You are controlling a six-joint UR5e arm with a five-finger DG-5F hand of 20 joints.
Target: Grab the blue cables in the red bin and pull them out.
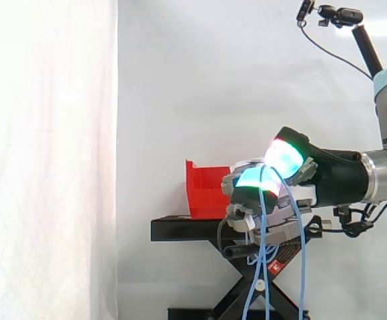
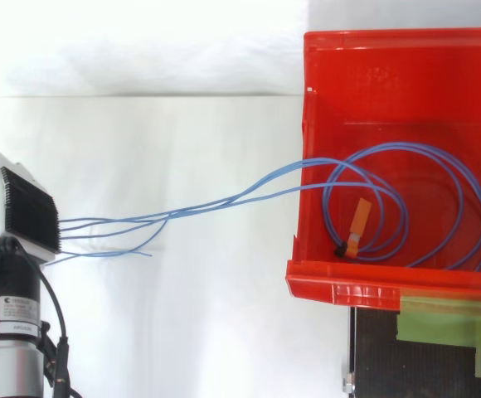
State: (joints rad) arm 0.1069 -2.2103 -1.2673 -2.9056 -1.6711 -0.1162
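Note:
In the side view my hand [image 1: 247, 195] sits to the right of the red bin [image 1: 203, 190], fingers curled round a bundle of thin blue cables [image 1: 304, 267] whose loose ends hang down past the stand. From above, the hand [image 2: 21, 207] is at the far left, and the blue cables [image 2: 224, 201] run slack from it over the bin's left wall [image 2: 300, 166]. A coil of cable with an orange tag [image 2: 359, 217] lies on the bin floor.
The bin stands on a black scissor stand [image 1: 180, 229] with green tape [image 2: 448, 319] on its top. A camera on a pole [image 1: 340, 15] hangs at the upper right. A white curtain backs the scene.

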